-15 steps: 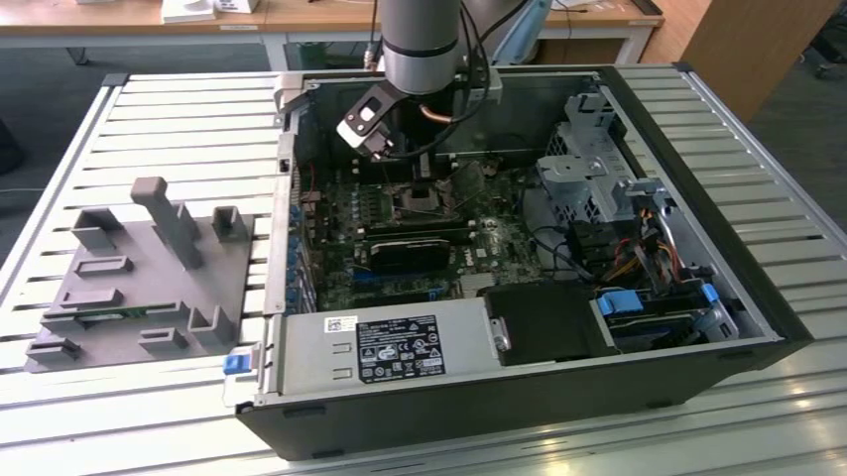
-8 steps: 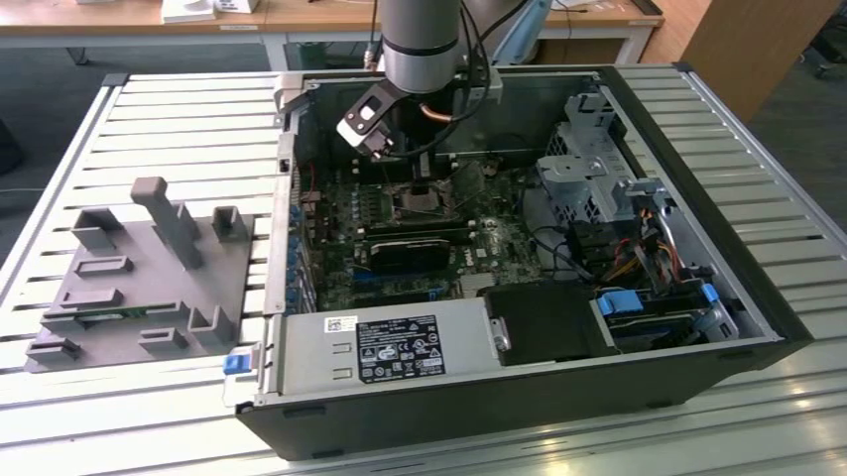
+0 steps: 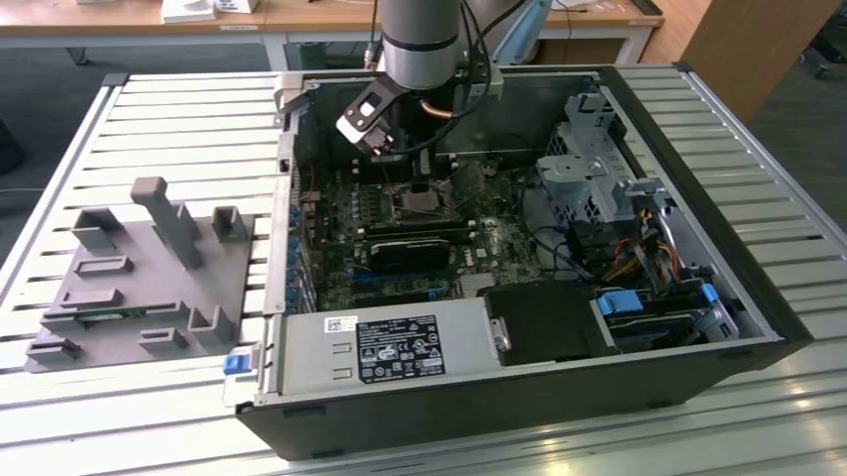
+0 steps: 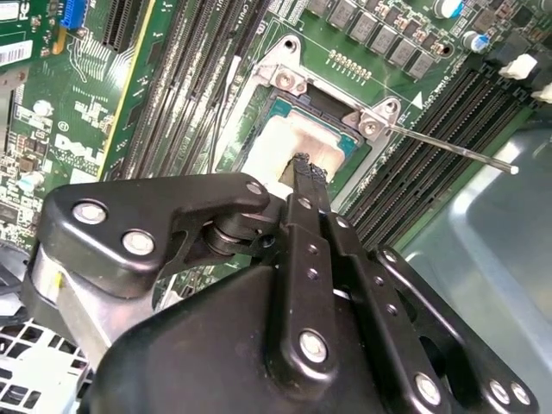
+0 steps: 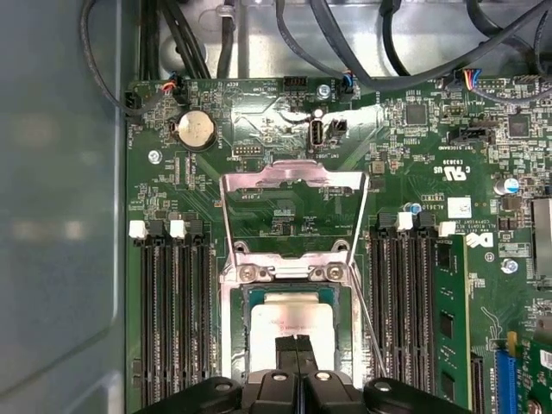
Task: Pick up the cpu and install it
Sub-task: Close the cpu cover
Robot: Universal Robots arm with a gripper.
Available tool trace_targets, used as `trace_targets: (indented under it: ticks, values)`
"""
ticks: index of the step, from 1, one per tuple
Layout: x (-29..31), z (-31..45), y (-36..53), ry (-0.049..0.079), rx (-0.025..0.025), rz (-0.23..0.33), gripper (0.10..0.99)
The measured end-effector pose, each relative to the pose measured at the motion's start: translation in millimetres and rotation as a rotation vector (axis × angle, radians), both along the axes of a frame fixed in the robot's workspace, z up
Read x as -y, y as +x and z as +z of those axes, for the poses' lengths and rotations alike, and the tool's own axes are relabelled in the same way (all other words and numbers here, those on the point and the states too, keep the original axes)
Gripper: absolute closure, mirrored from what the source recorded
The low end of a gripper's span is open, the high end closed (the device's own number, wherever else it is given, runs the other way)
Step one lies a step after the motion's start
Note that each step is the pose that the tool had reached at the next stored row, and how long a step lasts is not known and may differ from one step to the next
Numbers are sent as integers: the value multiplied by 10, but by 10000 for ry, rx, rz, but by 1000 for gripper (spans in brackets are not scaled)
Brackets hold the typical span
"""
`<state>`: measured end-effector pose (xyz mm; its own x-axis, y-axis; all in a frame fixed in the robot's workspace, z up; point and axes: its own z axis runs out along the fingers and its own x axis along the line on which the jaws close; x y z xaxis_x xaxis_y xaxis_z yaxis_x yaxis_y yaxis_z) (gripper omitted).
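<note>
The cpu (image 5: 291, 321), a pale silver square, lies flat in its socket on the green motherboard (image 5: 259, 129); it also shows in the second wrist view (image 4: 278, 142) and in the exterior view (image 3: 426, 204). The socket's metal load plate (image 5: 293, 183) stands flipped open, and its thin lever (image 5: 364, 310) sticks out beside the socket. My gripper (image 5: 296, 343) hangs directly over the chip with its two black fingers (image 4: 304, 171) pressed together, tips at or just above the cpu's top. Nothing is held between them. In the exterior view the gripper (image 3: 420, 184) reaches down into the open case.
Memory slots (image 5: 172, 302) flank the socket on both sides. A black block (image 3: 417, 253) sits on the board. A grey power supply box (image 3: 384, 347) fills the case's near side and a drive cage (image 3: 596, 169) the exterior view's right. A grey fixture (image 3: 146, 278) lies outside on the slatted table.
</note>
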<state>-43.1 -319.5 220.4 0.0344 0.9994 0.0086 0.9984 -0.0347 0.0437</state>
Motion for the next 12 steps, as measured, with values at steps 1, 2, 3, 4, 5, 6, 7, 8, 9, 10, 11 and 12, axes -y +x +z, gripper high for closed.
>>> trace_targets:
  ticks: [1, 2, 3, 4, 5, 6, 7, 8, 9, 10, 11, 12]
  values:
    - [0, 10, 0, 1, 1, 1, 980]
    - [0, 24, 0, 1, 1, 0, 980]
    - [0, 41, 0, 1, 1, 0, 980]
    - [0, 61, 0, 1, 1, 0, 980]
    - [0, 81, 0, 0, 1, 0, 980]
    - [0, 102, 0, 0, 0, 0, 980]
    - [0, 122, 0, 1, 1, 0, 980]
    - [0, 142, 0, 1, 1, 0, 980]
    - [0, 164, 0, 1, 1, 0, 980]
    - [0, 191, 0, 0, 1, 0, 980]
    - [0, 222, 0, 2, 1, 0, 980]
    - [0, 258, 0, 1, 0, 0, 980]
